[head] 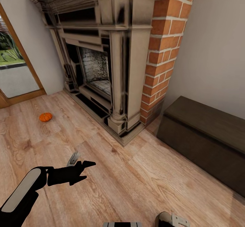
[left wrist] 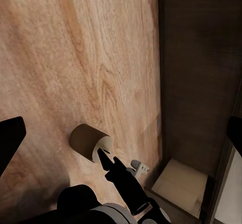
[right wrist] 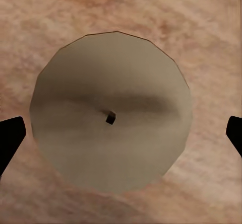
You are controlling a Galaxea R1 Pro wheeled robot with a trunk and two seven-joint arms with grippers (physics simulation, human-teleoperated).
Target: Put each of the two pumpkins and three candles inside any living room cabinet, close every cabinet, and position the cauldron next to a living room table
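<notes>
1. Beige wax is seen end-on in the right wrist view: a round candle (right wrist: pixel 111 116) with a dark wick stub at its centre stands upright on the wood floor (head: pixel 112 186), directly under the right gripper (right wrist: pixel 121 136).
2. The right gripper's jaws are spread wide, one dark tip at each edge of that view, well clear of the candle; nothing is held.
3. The left gripper (head: pixel 83 169) hangs over the floor in front of the fireplace (head: pixel 102 60); its fingers are parted and nothing is seen between them.
4. A pumpkin (head: pixel 45 117) lies on the floor left of the fireplace; the cabinet (head: pixel 204 138) stands to its right, one front open.
5. The step in hand is judged to be picking up the candle: a straight descent is called for, then closing on its sides.
6. No brand, label or writing can be read.
</notes>
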